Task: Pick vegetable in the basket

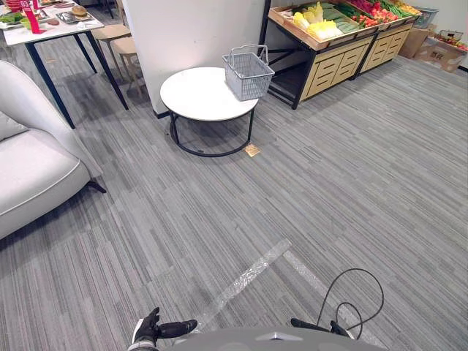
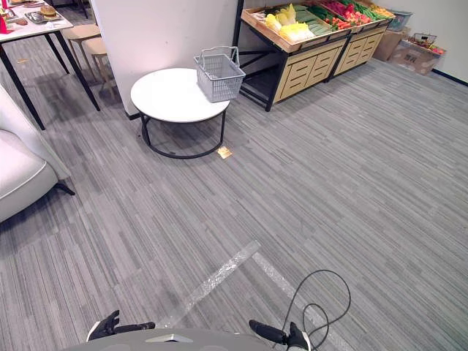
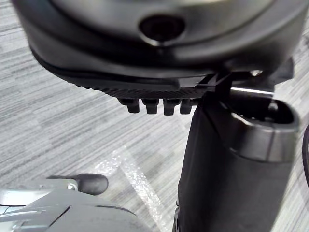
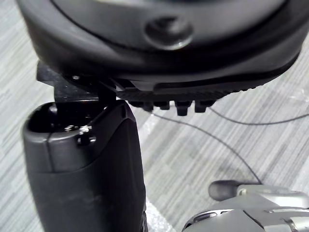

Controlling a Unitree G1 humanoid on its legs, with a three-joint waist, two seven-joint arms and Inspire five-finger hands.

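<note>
A grey wire basket (image 1: 247, 73) stands empty on the right edge of a round white table (image 1: 194, 95), far ahead of me. Behind it to the right, a wooden produce stand (image 1: 329, 66) holds yellow, green and red vegetables (image 1: 325, 25). My left hand (image 1: 155, 329) and right hand (image 1: 318, 325) hang low at the near edge of the eye views, far from the table. Both are open and hold nothing. In each wrist view the thumb (image 3: 236, 159) (image 4: 87, 169) stands straight over bare carpet.
A grey sofa (image 1: 29, 161) sits on the left, and a table with dishes (image 1: 44, 29) and stools (image 1: 117, 36) stand behind it. A white pillar (image 1: 190, 33) rises behind the round table. A small tan object (image 1: 252, 150) and a tape strip (image 1: 248, 276) lie on the carpet.
</note>
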